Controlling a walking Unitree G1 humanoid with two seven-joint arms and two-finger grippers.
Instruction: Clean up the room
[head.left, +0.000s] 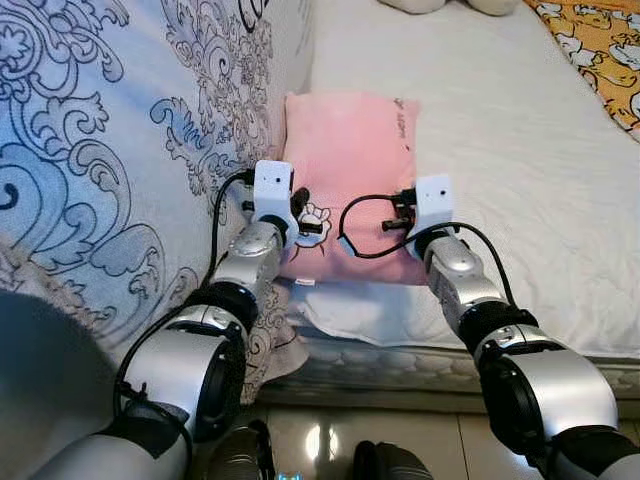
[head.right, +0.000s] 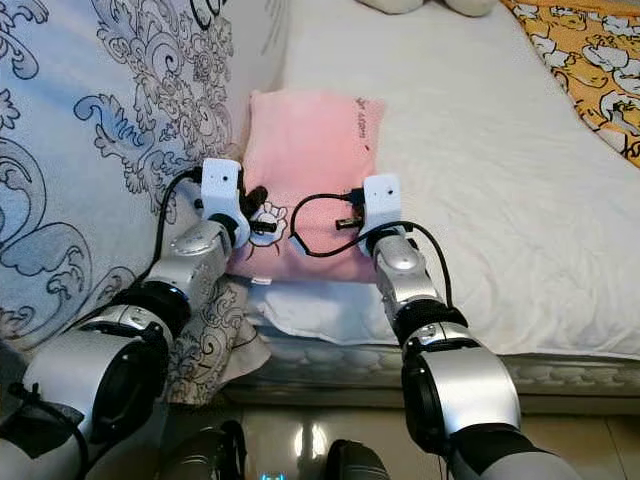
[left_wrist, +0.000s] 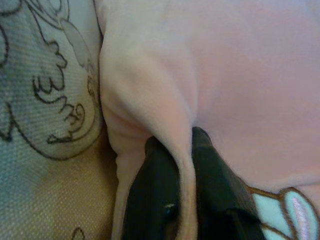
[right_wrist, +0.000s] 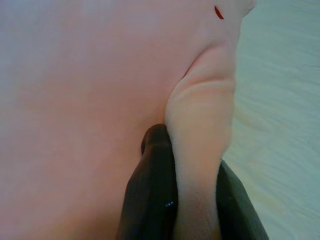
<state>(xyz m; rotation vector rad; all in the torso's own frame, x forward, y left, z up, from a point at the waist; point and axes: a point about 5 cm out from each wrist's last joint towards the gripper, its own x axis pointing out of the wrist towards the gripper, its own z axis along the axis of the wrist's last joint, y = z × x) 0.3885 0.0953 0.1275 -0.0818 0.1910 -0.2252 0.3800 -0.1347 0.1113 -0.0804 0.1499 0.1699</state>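
A pink pillow (head.left: 350, 150) with a cartoon print lies on the white bed sheet (head.left: 500, 150), its left side against a patterned blue-white duvet (head.left: 110, 160). My left gripper (left_wrist: 184, 150) is shut on a fold of the pillow's left edge, the cloth pinched between its black fingers (left_wrist: 155, 200). My right gripper (right_wrist: 192, 145) is shut on a fold of the pillow's right edge, next to the white sheet (right_wrist: 280, 100). In the head views both wrists sit at the pillow's sides, left (head.left: 273, 190) and right (head.left: 432, 205).
The duvet is piled high on the left and hangs over the mattress edge. An orange cartoon blanket (head.left: 600, 50) lies at the far right. A plush toy (head.left: 450, 5) sits at the bed's far end. Shiny tiled floor (head.left: 330, 430) lies below the mattress.
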